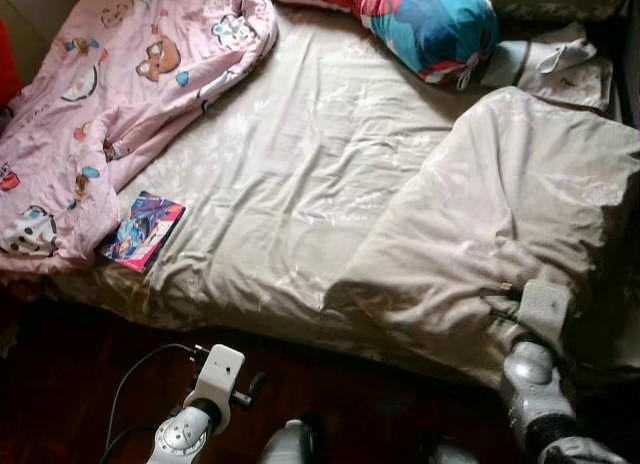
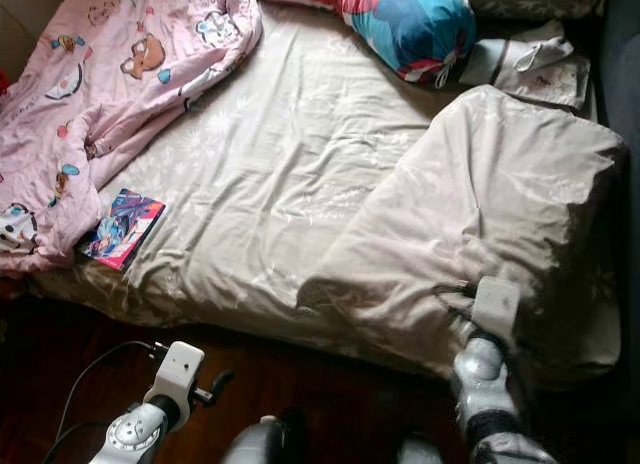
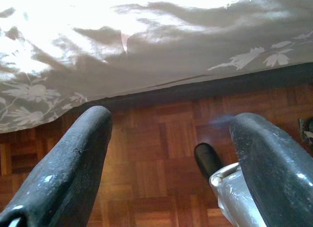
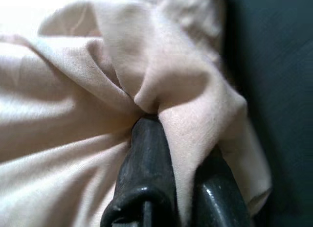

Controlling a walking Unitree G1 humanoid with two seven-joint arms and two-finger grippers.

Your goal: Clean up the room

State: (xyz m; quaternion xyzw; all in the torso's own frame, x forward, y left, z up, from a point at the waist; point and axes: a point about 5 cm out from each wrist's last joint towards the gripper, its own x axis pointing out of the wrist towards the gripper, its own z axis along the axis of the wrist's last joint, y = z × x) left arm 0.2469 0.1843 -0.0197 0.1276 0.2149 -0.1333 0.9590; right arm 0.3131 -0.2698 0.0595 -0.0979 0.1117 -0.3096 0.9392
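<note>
Our right end effector (image 4: 171, 188) is pinched tight on a fold of the beige duvet (image 1: 520, 204), which lies just ahead of it across the bed (image 1: 290, 174). The fold is thin, so we risk it slipping free under a hard pull. Our left end effector (image 3: 168, 153) hangs spread wide and empty over the floor (image 3: 151, 139).

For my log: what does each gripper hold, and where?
The right gripper pinches a fold at the beige blanket's near edge. The left gripper holds nothing.

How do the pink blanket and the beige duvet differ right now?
The pink blanket is cartoon-printed, bunched at the bed's left side, untouched. The beige duvet is plain, folded over at the right, with a fold clamped in the right end effector. Both lie rumpled on the bed.
</note>
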